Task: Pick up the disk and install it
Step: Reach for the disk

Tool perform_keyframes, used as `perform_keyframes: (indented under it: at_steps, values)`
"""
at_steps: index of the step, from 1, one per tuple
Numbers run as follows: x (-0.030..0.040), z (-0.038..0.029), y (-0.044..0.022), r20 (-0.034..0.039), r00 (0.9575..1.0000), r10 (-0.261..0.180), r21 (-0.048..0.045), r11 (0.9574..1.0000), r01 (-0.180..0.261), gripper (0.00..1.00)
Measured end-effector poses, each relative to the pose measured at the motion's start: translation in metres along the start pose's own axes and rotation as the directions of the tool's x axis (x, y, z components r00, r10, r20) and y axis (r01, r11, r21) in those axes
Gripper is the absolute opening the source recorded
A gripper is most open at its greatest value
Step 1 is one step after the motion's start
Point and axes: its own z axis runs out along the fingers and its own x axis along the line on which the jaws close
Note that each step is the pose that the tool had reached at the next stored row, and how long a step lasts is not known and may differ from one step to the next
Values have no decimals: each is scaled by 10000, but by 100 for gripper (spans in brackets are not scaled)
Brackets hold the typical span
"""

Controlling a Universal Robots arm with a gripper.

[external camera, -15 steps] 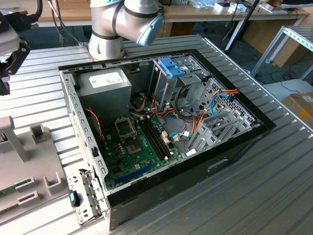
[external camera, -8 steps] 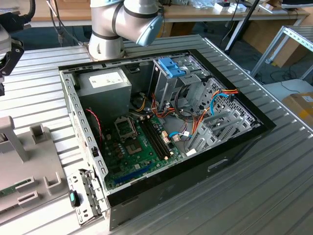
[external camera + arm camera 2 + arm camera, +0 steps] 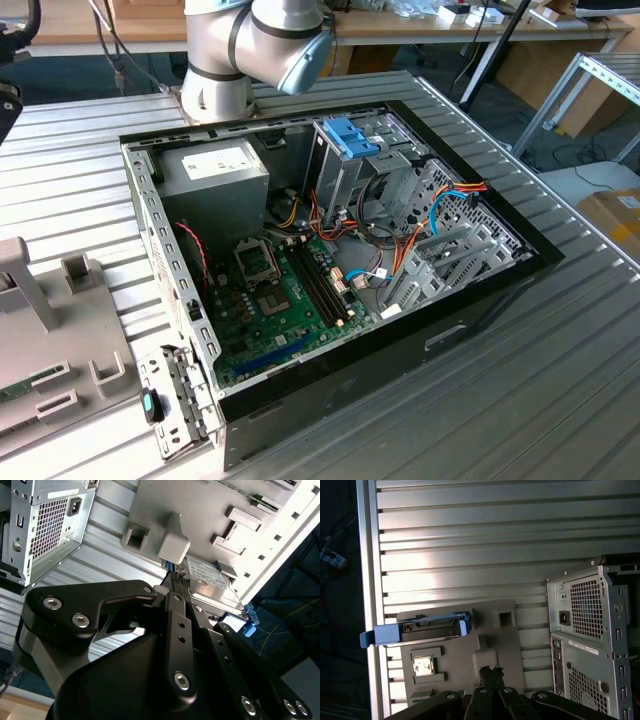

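Resting on a grey tray [image 3: 507,650], the grey white-labelled disk [image 3: 210,579] in light-blue rails, jaws closed together, empty

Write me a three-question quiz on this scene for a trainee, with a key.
1. True or false: the disk is already seated inside the computer case.
2. Multiple choice: what colour is the rail frame along the disk's edge? A. red B. light blue C. yellow
3. Short answer: in the exterior view, on which side of the computer case does the grey holder tray lie?

Key: 1 false, it rests on the grey holder tray outside the case; 2 B; 3 the exterior view's left.
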Motion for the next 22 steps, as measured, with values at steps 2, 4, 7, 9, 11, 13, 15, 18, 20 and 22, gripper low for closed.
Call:
perform_keyframes:
  at_steps: [2,4,7,9,11,13,15,18,20,22]
  values:
    - [60,-1,-5,0,10000,1,0,10000,-1,11]
    - [113,-1,-9,0,10000,0,0,10000,0,11]
    - [151,-1,-11,0,10000,0,-1,10000,0,11]
    - [153,-2,-12,0,10000,1,0,10000,-1,11]
    - [190,-3,-15,0,10000,0,0,10000,0,11]
    - [240,-3,-18,0,10000,0,0,10000,0,11]
    - [254,-4,-20,-1,10000,-1,0,10000,1,11]
    - [255,-4,-20,0,10000,0,0,10000,0,11]
    - [256,-3,-19,0,10000,0,0,10000,0,11]
    - [256,-4,-20,-1,10000,0,0,10000,0,11]
